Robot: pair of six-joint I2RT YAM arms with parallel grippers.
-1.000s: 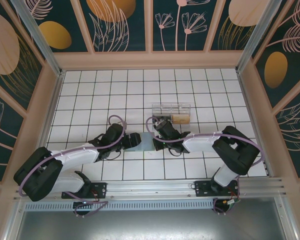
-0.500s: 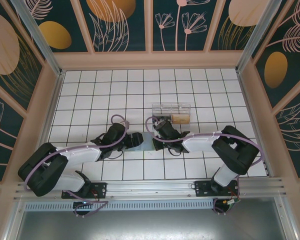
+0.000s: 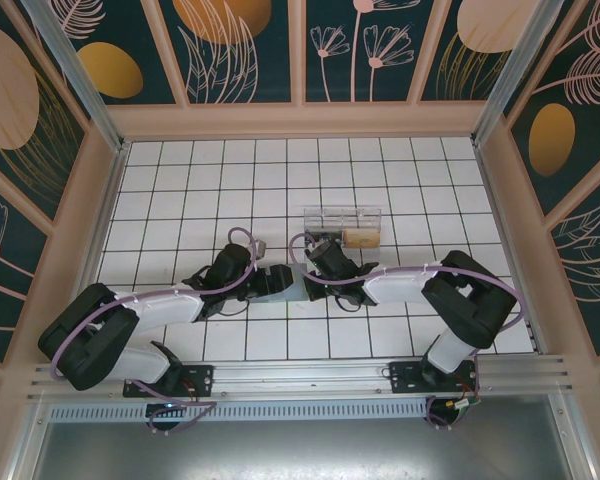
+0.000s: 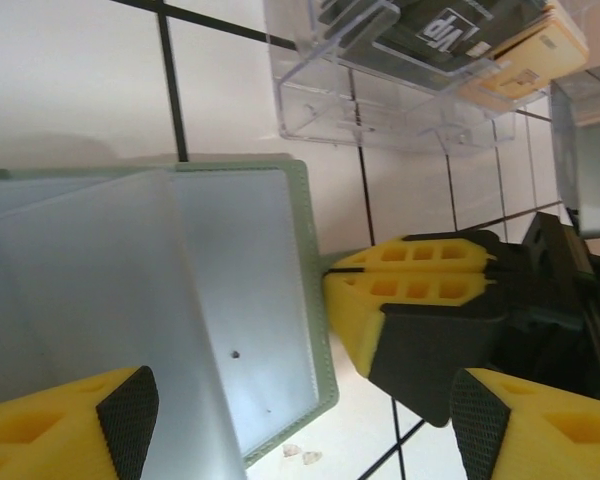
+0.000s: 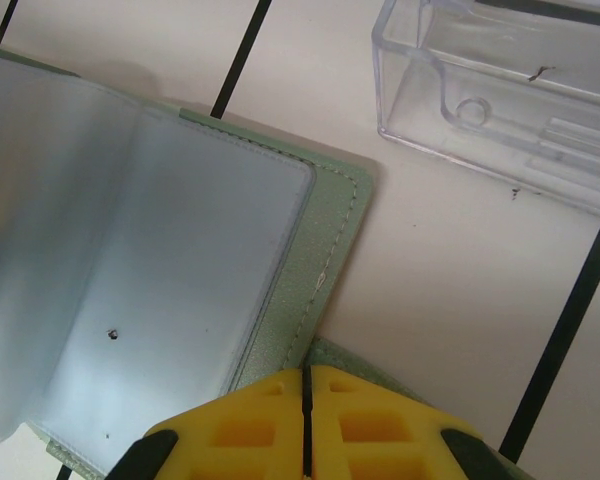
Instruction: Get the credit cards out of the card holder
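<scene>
The grey-green card holder (image 3: 285, 287) lies open on the white tiles between both grippers. Its frosted pale sleeves (image 5: 130, 260) face up, and one leaf stands raised (image 4: 100, 290). I cannot tell any credit cards apart from the sleeves. My left gripper (image 4: 300, 430) is open, its two pads over the holder's left side and touching nothing. My right gripper (image 5: 306, 420) is shut, its yellow fingertips (image 4: 410, 290) sitting against the holder's stitched green border (image 5: 325, 260), with a green flap (image 5: 380, 385) showing under them.
A clear plastic box (image 3: 342, 225) stands just beyond the holder, holding a dark card (image 4: 460, 30) and a tan one (image 4: 535, 45). It is close to the right gripper (image 3: 312, 280). Mostly dark teal walls ring the tiled floor (image 3: 180, 190).
My left gripper has slid right, over the holder's left side and nearer the right gripper. The right gripper has stayed in place.
</scene>
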